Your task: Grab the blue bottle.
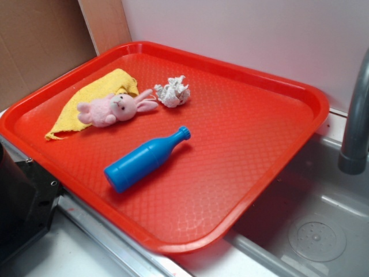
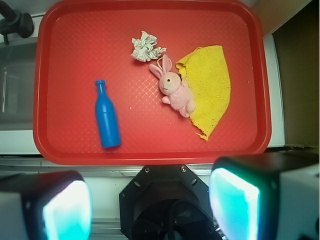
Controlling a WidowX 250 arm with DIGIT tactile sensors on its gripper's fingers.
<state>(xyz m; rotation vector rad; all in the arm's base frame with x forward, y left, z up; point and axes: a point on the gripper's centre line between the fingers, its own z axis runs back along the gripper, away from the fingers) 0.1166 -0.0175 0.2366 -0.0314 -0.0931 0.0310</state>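
Observation:
The blue bottle (image 1: 145,160) lies on its side on the red tray (image 1: 248,133), cap pointing to the back right. From the wrist view the blue bottle (image 2: 107,116) lies in the left half of the tray (image 2: 75,45), cap away from me. My gripper (image 2: 150,207) hangs high over the robot base, short of the tray's near rim. Its two fingers stand wide apart and hold nothing. The gripper itself is out of the exterior view.
A pink bunny (image 1: 114,108) lies on a yellow cloth (image 1: 98,95) at the tray's back left, with a crumpled white wad (image 1: 173,91) beside it. A sink basin (image 1: 314,231) and grey faucet (image 1: 356,115) are to the right. The black robot base (image 1: 20,202) sits at the near left.

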